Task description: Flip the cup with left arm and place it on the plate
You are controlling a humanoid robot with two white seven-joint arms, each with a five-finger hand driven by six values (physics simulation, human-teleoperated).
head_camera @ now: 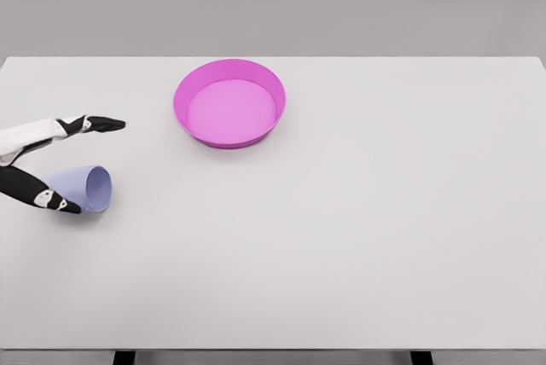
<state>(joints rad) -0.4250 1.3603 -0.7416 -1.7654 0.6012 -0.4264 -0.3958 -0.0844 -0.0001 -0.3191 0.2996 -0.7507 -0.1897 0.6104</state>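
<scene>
A pale lilac cup (88, 187) lies on its side at the table's left, its mouth facing right. My left hand (72, 165) comes in from the left edge with its fingers spread. One dark finger (102, 124) reaches out above the cup, well apart from it. The thumb (43, 196) lies along the cup's near side, close to or touching it. The cup's base is hidden behind the hand. The magenta plate (182, 92), a shallow round dish, stands at the upper middle of the table, to the right of and beyond the cup.
The white table (358, 237) stretches wide to the right and toward the front edge. Nothing else stands on it. The right arm does not show.
</scene>
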